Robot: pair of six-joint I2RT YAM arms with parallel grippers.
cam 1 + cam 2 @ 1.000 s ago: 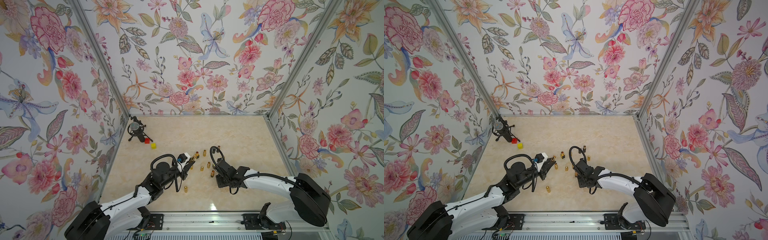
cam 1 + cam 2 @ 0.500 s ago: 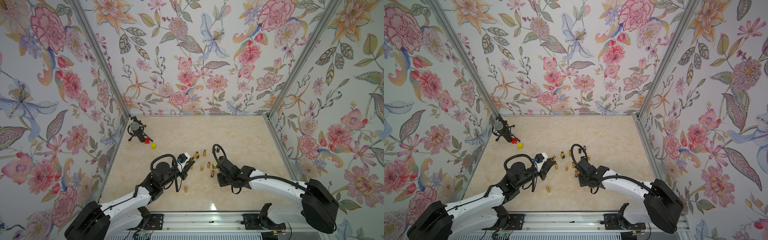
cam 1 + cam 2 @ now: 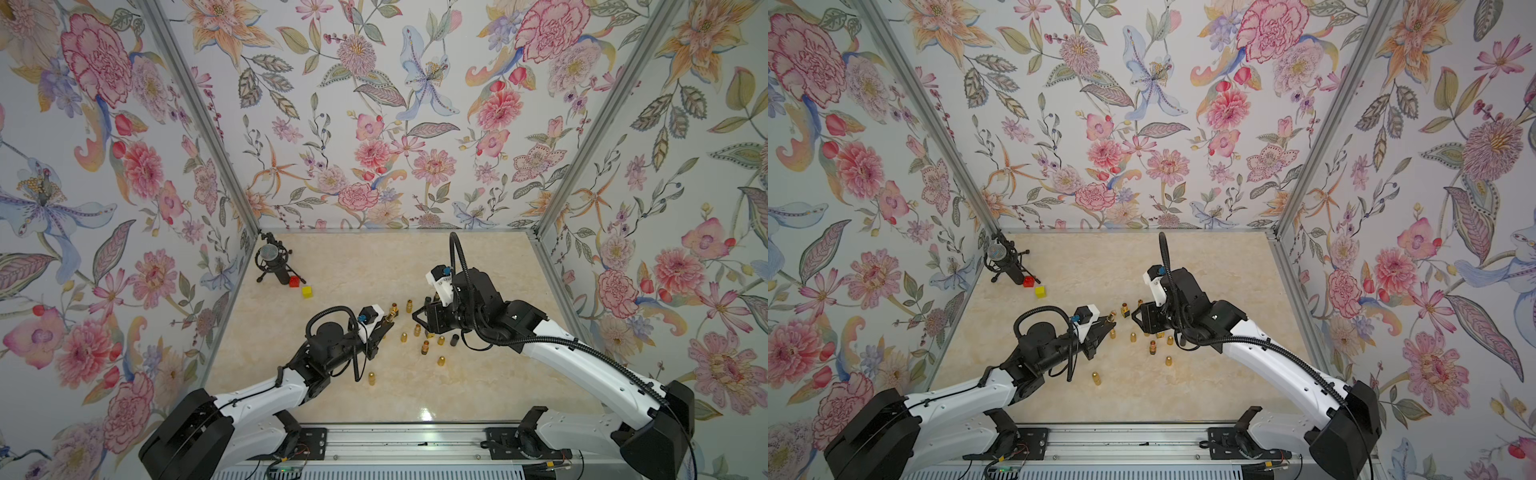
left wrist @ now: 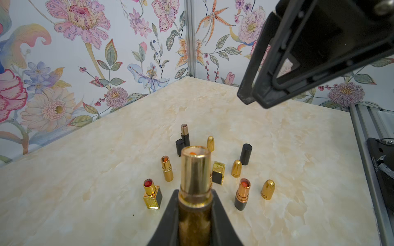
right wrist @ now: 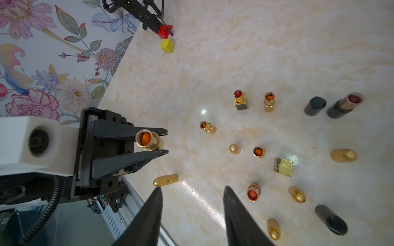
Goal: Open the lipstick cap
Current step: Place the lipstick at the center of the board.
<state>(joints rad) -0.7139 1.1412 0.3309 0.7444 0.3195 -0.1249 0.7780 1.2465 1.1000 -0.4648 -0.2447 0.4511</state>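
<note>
far left corner first: a microphone (image 3: pixel 272 258) on its little stand, with a red block (image 3: pixel 294 281) and a yellow block (image 3: pixel 307 291) just beside it on the marble tabletop (image 3: pixel 490 386).

moving along, the left tool (image 3: pixel 387 323) is clamped on the gold lipstick (image 4: pixel 195 170), held up off the tabletop with the tube poking out past the fingertips. there's no cap on it: in the right wrist view the open mouth faces the camera and the orange stick sits inside. a bullet-shaped gold cap (image 5: pixel 165 180) stands upright near the left arm.

centre now: a loose cluster of uncapped lipsticks and loose caps stands on the tabletop between the two arms. among them are a square gold lipstick (image 4: pixel 151 197) with a red stick, a square gold cap (image 4: pixel 218 175) and a round black cap (image 4: pixel 245 151).

and over on the right, the right tool (image 5: pixel 193 190) hangs above that cluster, jaws parted with nothing between them.
</note>
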